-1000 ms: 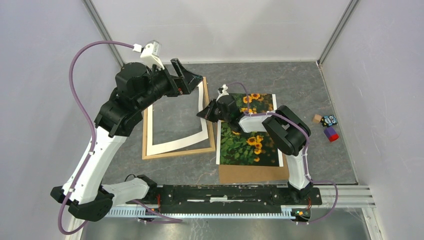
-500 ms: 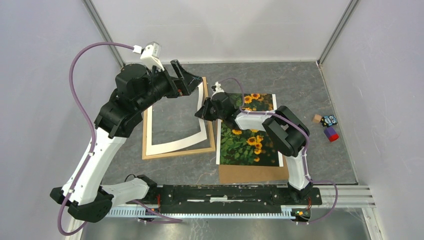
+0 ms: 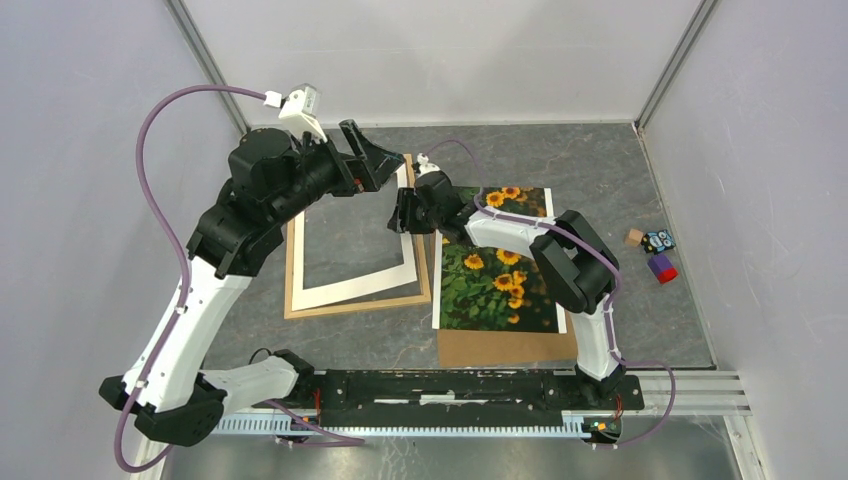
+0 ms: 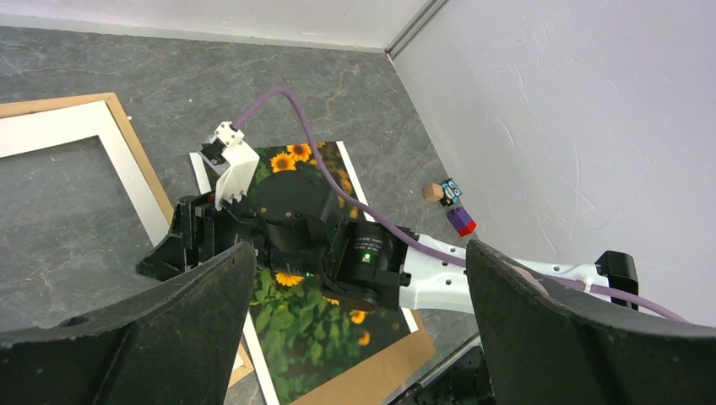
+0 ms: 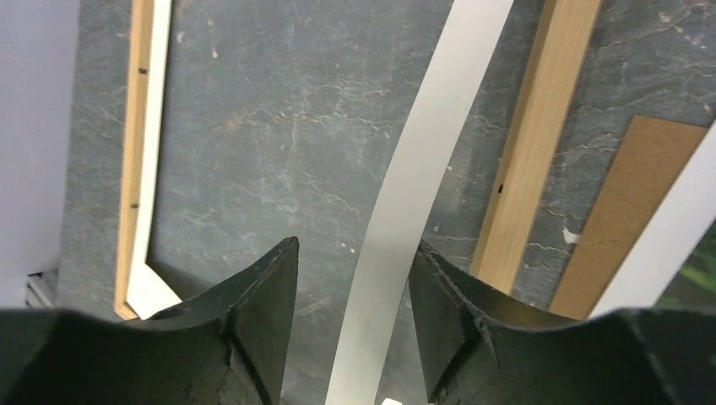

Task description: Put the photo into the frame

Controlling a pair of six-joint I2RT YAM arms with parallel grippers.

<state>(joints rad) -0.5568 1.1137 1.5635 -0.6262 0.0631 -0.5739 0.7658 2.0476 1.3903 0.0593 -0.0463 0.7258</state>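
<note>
Near the middle of the top view, the right arm (image 3: 505, 232) covered the upper left of the photo (image 3: 480, 300); right jaws stood spread astride the white mat (image 5: 405, 194), left jaws spread empty

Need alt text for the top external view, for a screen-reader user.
The left gripper and right gripper hover close together over the far right part of a light wood frame, where a white mat lies bowed upward. A sunflower photo lies flat on a brown board to the right, outside the frame.
</note>
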